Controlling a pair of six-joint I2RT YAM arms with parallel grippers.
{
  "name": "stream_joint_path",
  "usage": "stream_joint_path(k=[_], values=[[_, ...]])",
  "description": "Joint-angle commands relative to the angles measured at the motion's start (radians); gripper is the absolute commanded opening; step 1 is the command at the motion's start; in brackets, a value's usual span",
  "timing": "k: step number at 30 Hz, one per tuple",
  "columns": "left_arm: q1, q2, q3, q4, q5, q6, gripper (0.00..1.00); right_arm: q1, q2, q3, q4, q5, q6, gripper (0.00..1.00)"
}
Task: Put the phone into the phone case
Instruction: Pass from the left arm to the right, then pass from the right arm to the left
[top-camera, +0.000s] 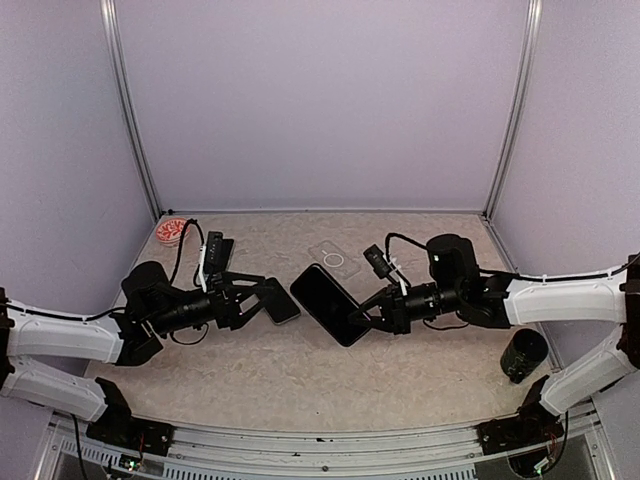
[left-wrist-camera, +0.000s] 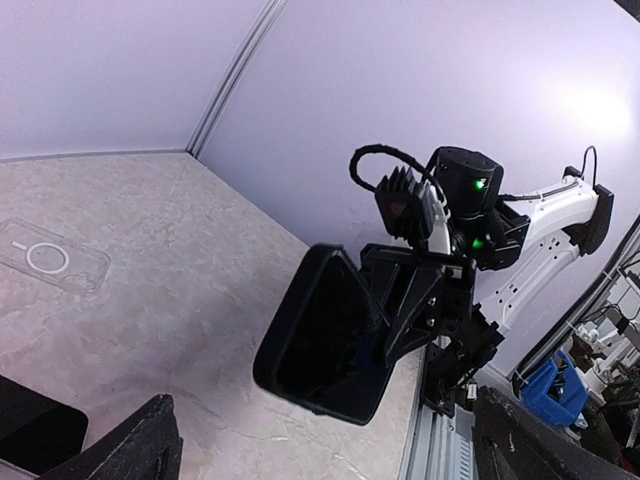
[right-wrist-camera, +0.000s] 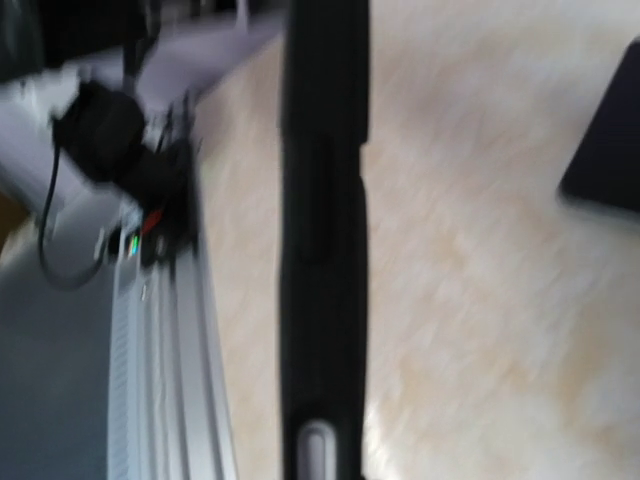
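A black phone (top-camera: 328, 303) is held tilted above the middle of the table, with my right gripper (top-camera: 362, 316) shut on its right end. The left wrist view shows its dark face (left-wrist-camera: 325, 345) with a raised rim. In the right wrist view it is edge-on and blurred (right-wrist-camera: 322, 250). A clear phone case (top-camera: 335, 260) with a ring mark lies flat behind it, also seen far left (left-wrist-camera: 48, 260). My left gripper (top-camera: 265, 300) is open, with its fingers (left-wrist-camera: 140, 440) spread wide and apart from the phone. A dark flat slab (top-camera: 283, 300) lies on the table at its fingertips.
A red-and-white round dish (top-camera: 172, 232) sits at the back left, with a small black device (top-camera: 215, 248) beside it. A black cylinder (top-camera: 523, 355) stands at the right. A metal rail (top-camera: 330, 445) runs along the near edge. The same dark slab shows in both wrist views (left-wrist-camera: 30, 435) (right-wrist-camera: 610, 140).
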Motion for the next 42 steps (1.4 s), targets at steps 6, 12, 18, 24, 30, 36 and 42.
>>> stream_joint_path(k=[6, 12, 18, 24, 30, 36, 42], values=[[-0.026, 0.123, -0.019, 0.236, 0.026, -0.108, 0.99, -0.018, -0.127, -0.081, 0.301, 0.141, 0.174, 0.0], [-0.101, 0.269, 0.046, 0.331, 0.035, -0.129, 0.99, -0.018, -0.125, -0.151, 0.486, 0.181, 0.298, 0.0], [-0.124, 0.389, 0.085, 0.45, 0.046, -0.17, 0.99, -0.013, -0.111, -0.185, 0.586, 0.194, 0.357, 0.0], [-0.14, 0.477, 0.151, 0.482, 0.058, -0.193, 0.99, 0.004, -0.091, -0.224, 0.677, 0.219, 0.391, 0.0], [-0.154, 0.564, 0.192, 0.532, 0.09, -0.233, 0.91, 0.017, -0.066, -0.224, 0.708, 0.224, 0.399, 0.0], [-0.156, 0.612, 0.21, 0.587, 0.12, -0.272, 0.81, 0.026, -0.052, -0.234, 0.752, 0.236, 0.409, 0.0], [-0.16, 0.641, 0.231, 0.597, 0.13, -0.282, 0.73, 0.044, -0.001, -0.223, 0.793, 0.227, 0.425, 0.0]])
